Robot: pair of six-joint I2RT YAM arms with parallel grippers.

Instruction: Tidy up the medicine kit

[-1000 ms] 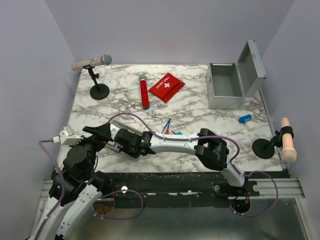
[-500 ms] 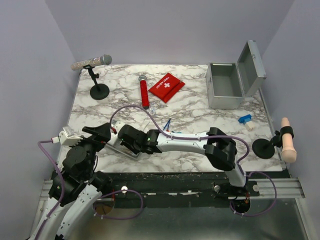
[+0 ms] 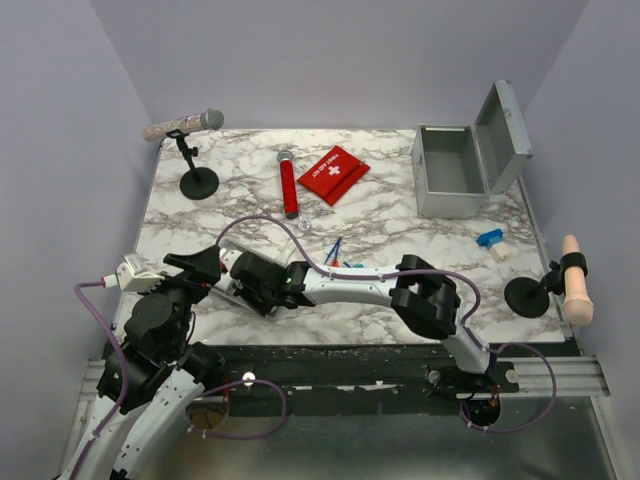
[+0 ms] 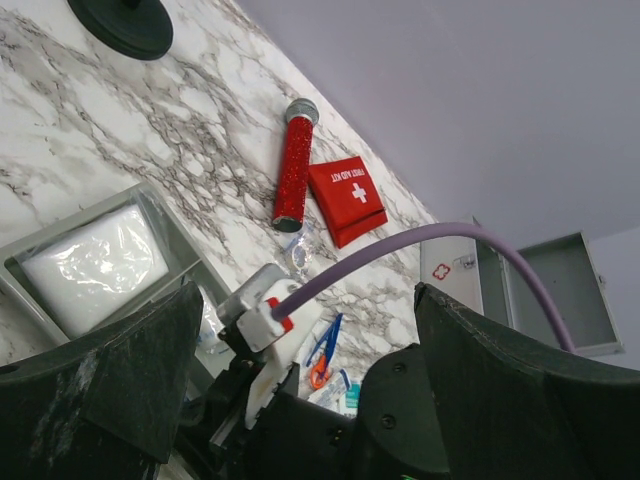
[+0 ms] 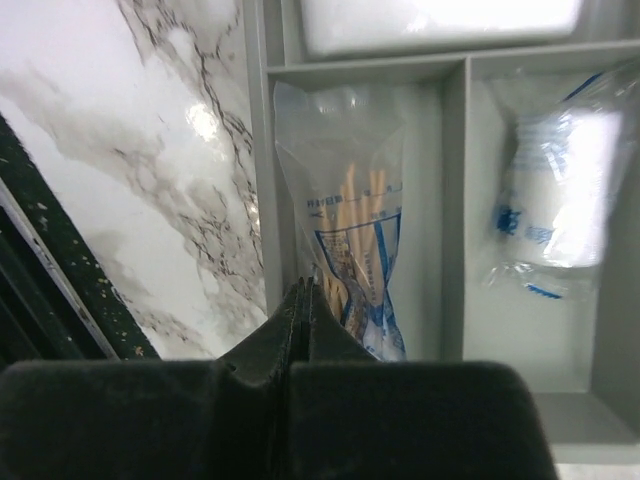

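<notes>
The medicine kit (image 3: 450,175) is a grey metal box standing at the back right with its lid (image 3: 505,125) raised; the left wrist view shows it too (image 4: 560,290). A shallow grey tray (image 5: 455,200) holds a clear bag of wooden swabs (image 5: 355,240), a blue-printed packet (image 5: 545,210) and a white pad (image 4: 95,265). My right gripper (image 5: 308,290) is shut, its tips just over the swab bag's left edge by the tray wall; from above it (image 3: 240,278) covers the tray. My left gripper (image 4: 300,400) hangs open just left of it (image 3: 190,268), holding nothing.
A red glittery tube (image 3: 289,188) and a red first-aid pouch (image 3: 333,173) lie at the back middle. Blue-and-orange scissors (image 3: 333,250) and small packets sit near the right forearm. A blue-white item (image 3: 491,241) lies right. Black stands occupy back left (image 3: 198,180) and right edge (image 3: 527,296).
My right gripper has closed fully over the bag's edge. The right arm swung slightly out and came back over the tray. The left arm has not moved.
</notes>
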